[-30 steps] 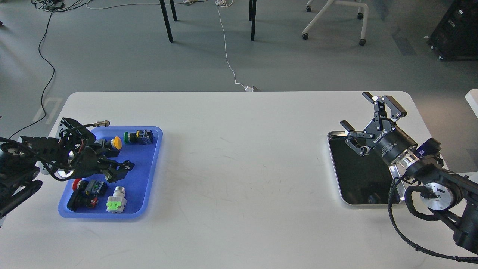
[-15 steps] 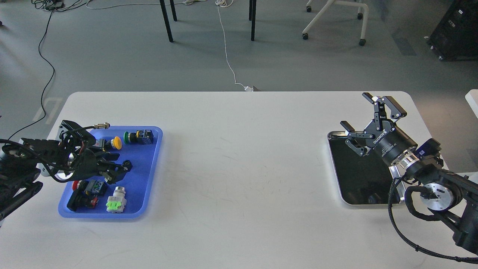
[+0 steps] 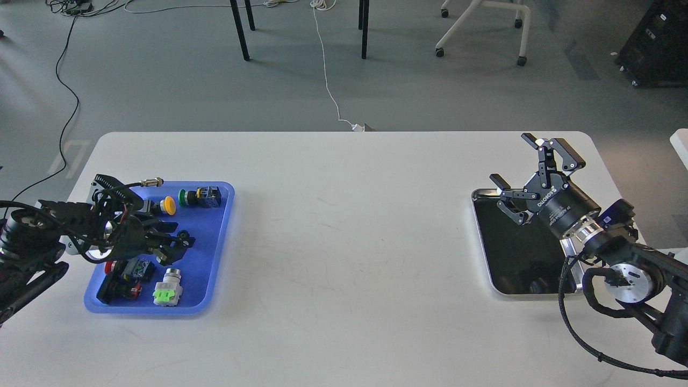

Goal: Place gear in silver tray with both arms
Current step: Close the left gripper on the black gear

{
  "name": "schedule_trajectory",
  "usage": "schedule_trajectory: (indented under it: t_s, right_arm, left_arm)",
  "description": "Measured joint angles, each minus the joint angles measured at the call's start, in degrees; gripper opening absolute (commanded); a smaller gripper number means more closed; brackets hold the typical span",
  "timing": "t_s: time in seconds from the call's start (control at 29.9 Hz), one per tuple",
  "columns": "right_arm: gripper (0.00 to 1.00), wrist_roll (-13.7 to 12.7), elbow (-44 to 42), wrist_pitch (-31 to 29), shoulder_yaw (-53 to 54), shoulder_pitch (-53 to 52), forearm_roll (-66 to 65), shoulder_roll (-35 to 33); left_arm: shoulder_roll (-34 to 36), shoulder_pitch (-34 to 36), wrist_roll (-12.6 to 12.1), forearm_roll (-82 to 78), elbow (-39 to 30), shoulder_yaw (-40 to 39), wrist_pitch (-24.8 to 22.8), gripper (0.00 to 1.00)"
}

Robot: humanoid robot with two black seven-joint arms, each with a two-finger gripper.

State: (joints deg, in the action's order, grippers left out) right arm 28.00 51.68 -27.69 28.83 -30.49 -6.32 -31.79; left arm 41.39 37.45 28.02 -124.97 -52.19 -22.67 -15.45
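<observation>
Left pincer hangs low over the blue tray, its dark fingers seen nearly end-on against the parts, so whether they are spread or clenched I cannot tell; nothing shows as held. Right pincer is released, jaws splayed wide and empty, poised above the far rim of the silver tray, which lies well apart from the left pincer, across the bare white table. That tray is a shiny metal rectangle with rounded corners, a raised rim and a dark mirror bottom, and it appears to hold nothing yet. The step in hand seems to be picking one part from the blue tray. To do it well, the left pincer should settle on a single piece, square its fingers across the body rather than a rounded cap, and lift straight up so neighbours stay put. Just beneath and nearside of it sit a red-and-black switch and a grey button with a bright green block; beyond it lie a yellow-capped button and a green-and-black one. These look like hard plastic, blocky with smooth domed heads, likely slippery and apt to roll. The blue tray is matte plastic with a low lip.
</observation>
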Motion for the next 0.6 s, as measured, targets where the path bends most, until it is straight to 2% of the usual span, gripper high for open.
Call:
schedule_trajectory:
  t_s: [0.17,0.6]
  right_arm:
    - [0.99,0.0,0.0,0.0,0.0,0.0,0.0,0.0]
    - [0.99,0.0,0.0,0.0,0.1,0.0,0.0,0.1]
  left_arm:
    - [0.0,0.0,0.0,0.0,0.2,0.0,0.0,0.15]
    - [0.4,1.2,-0.1,-0.1,-1.1,0.0,-0.1,0.14]
